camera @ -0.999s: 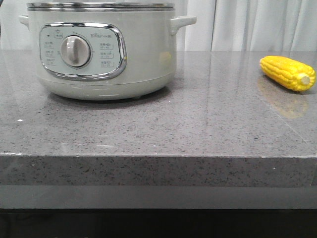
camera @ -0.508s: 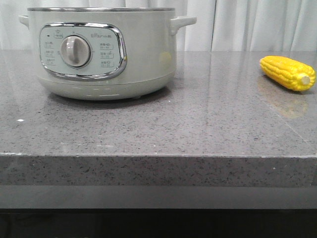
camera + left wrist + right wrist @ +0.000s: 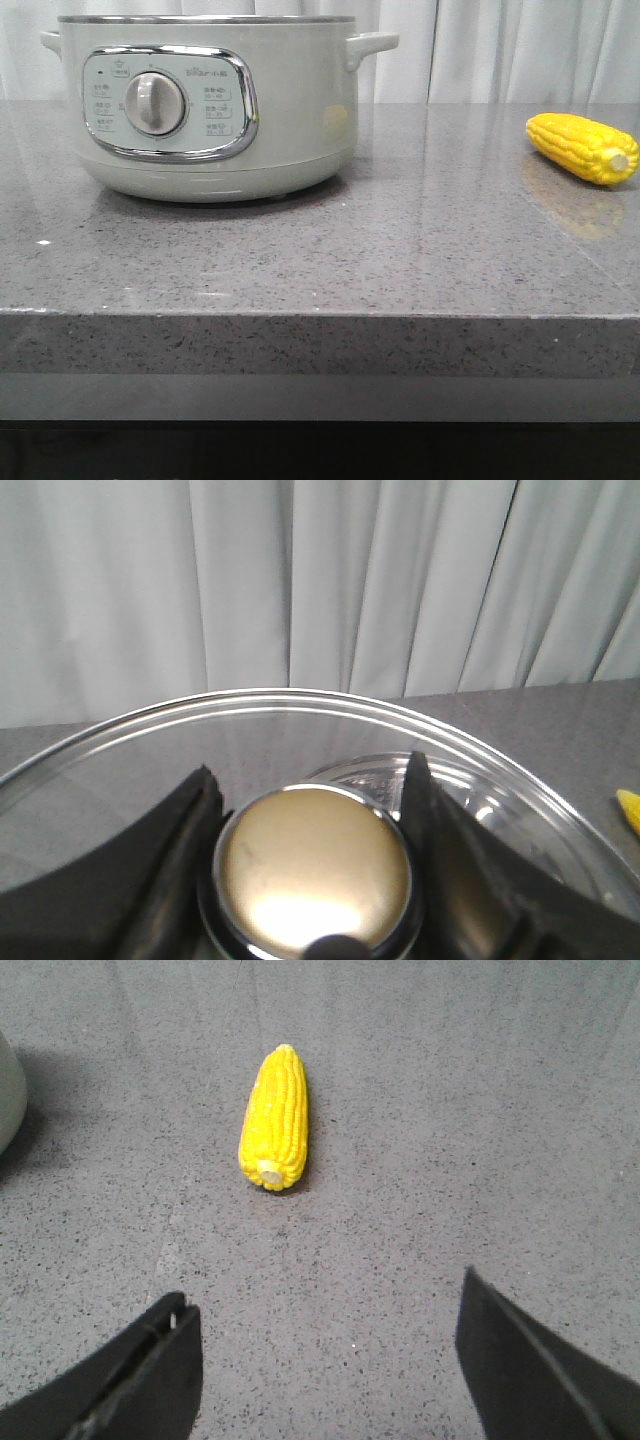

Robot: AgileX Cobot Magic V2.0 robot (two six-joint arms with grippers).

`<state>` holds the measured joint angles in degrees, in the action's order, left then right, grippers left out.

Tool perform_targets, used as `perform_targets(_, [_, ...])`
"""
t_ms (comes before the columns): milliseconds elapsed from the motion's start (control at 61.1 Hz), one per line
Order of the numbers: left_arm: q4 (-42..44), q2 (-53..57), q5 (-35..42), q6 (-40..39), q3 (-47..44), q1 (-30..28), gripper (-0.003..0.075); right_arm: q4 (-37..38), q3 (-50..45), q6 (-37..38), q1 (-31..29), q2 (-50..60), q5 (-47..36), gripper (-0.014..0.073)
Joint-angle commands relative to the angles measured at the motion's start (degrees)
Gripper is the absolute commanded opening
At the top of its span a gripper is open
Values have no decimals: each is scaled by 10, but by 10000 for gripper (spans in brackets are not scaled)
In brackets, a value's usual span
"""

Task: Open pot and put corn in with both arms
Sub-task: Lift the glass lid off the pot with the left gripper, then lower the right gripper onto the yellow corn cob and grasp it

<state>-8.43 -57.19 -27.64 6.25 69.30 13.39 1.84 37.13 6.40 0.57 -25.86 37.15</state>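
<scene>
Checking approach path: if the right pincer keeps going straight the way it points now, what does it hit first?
Likely the corn. It lies ahead of the open right pincer, a little toward the pot, with bare counter between. Depth is unclear, so it might meet the counter first.

Front view: low, level with counter point(image 3: 320, 260) edge, facing curtains. Left wrist: close above lid knob point(image 3: 312, 870), facing curtains. Right wrist: high, looking down. All views show corn point(image 3: 274, 1118).

**Count of things on the surface**

One large pale-green-white electric pot point(image 3: 205, 105), one bright yellow corn cob point(image 3: 583, 147), one grey speckled stone surface point(image 3: 330, 260).
</scene>
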Motion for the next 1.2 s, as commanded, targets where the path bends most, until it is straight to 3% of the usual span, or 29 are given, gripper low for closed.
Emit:
perform_targets(0, [10,55,51,-4,-26,-8,250,1,15,-2,-3,-7,-44,549])
perform_targets(295, [22,181,-4,-4,-127,-8,250,1,16,-2,-3,-12,-44,549])
perform_targets(573, [22,189,-6,-4,-131,-8,249,-18,60,-18,-1,-81,-15,549])
perform_targets(704, [22,189,-6,-4,-131,-8,249,-57,106,-50,-1,-137,21,559])
perform_targets(917, [22,189,-6,-4,-131,-8,249,-104,182,-85,-1,-246,75,655])
perform_targets(1179, [22,189,-6,-4,-131,-8,249,-89,276,-99,48,-396,116,654])
